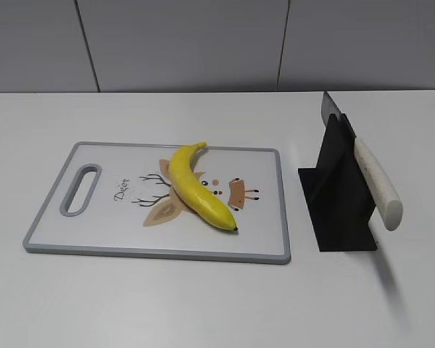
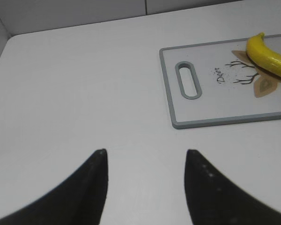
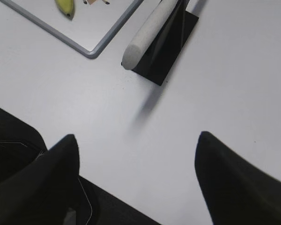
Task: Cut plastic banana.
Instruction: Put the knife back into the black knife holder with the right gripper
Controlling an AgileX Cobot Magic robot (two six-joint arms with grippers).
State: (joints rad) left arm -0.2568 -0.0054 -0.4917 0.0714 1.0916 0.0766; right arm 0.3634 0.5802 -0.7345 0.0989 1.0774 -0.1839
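The plastic banana [image 1: 198, 188], whole, curved and bright yellow with a dark tip, lies on a white cutting board [image 1: 87, 232] with a grey rim and a deer drawing. Its stem end shows in the left wrist view [image 2: 267, 57], and its tip shows in the right wrist view [image 3: 65, 6]. A knife with a white handle [image 1: 378, 183] rests in a black stand [image 1: 337, 203] right of the board. Neither gripper shows in the exterior view. My left gripper [image 2: 146, 152] is open over bare table left of the board. My right gripper [image 3: 138, 136] is open near the table's front edge, short of the knife handle [image 3: 145, 33].
The board [image 2: 215, 123] has a handle slot [image 1: 81, 190] at its left end. The white table [image 1: 203, 304] runs back to a grey panelled wall [image 1: 203, 43]. The table's front edge and dark space below it show in the right wrist view [image 3: 18, 140].
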